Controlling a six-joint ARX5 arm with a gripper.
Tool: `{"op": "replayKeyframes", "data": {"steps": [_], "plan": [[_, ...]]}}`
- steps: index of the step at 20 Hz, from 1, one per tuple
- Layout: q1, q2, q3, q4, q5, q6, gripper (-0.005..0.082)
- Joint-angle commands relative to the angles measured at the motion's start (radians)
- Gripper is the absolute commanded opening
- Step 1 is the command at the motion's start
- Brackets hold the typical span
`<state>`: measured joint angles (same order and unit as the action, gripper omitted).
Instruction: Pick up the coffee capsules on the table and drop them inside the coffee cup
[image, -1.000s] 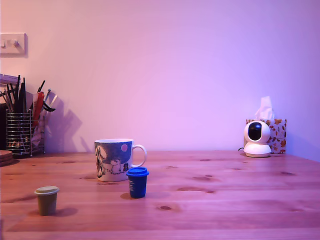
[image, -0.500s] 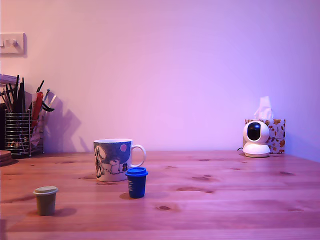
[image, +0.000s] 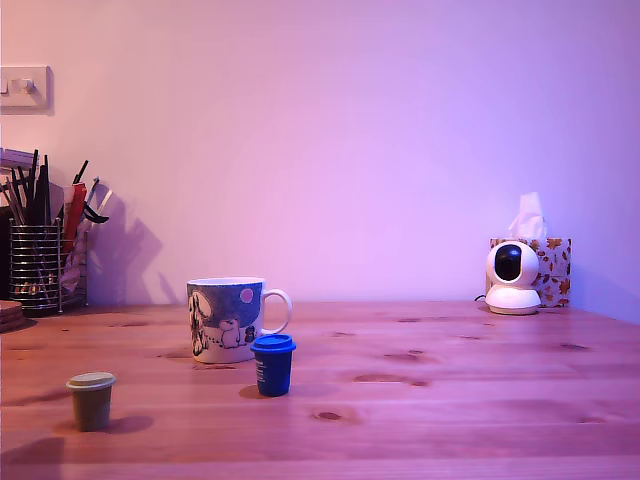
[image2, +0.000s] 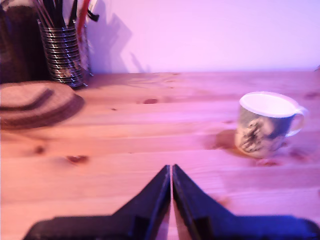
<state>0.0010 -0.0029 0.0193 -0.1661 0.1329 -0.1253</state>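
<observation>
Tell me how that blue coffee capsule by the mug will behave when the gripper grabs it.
The blue coffee capsule stands upright with its wide rim on top of a narrower body, so a sideways nudge would probably tip it. It looks small and probably light. Its tapered sides might slip through the fingers.

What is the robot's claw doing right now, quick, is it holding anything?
Gripper: closed, the two fingers pressed together with nothing between them, above the bare table.
</observation>
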Motion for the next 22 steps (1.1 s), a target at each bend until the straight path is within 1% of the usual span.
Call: {"op": "replayKeyframes", "data": {"steps": [1, 3, 4, 5, 7, 10, 13, 14, 15, 16, 17, 18, 20, 22], "plan": [[0.003, -0.005, 0.000, 0.035, 0.008, -0.008, -0.0014], [0.003, -0.005, 0.000, 0.066, 0.030, -0.012, -0.0016], [0.003, -0.005, 0.000, 0.085, 0.050, -0.045, -0.0016], [0.003, -0.005, 0.000, 0.102, 0.065, -0.056, -0.0016], [0.003, -0.005, 0.000, 0.122, 0.093, -0.060, -0.0017], [0.002, -0.005, 0.000, 0.142, 0.159, -0.060, -0.0019], [0.002, -0.005, 0.000, 0.139, 0.265, -0.080, -0.0019], [0.002, -0.005, 0.000, 0.137, 0.309, -0.085, -0.0019], [0.001, -0.004, 0.002, 0.137, 0.369, -0.090, -0.0019], [-0.003, -0.004, 0.006, 0.133, 0.418, -0.108, -0.0019], [-0.008, -0.004, 0.018, 0.110, 0.452, -0.123, -0.0019], [-0.016, -0.004, 0.036, 0.072, 0.472, -0.122, -0.0019], [-0.032, -0.003, 0.084, -0.027, 0.477, -0.119, -0.0019], [-0.048, -0.003, 0.146, -0.132, 0.480, -0.093, -0.0019]]}}
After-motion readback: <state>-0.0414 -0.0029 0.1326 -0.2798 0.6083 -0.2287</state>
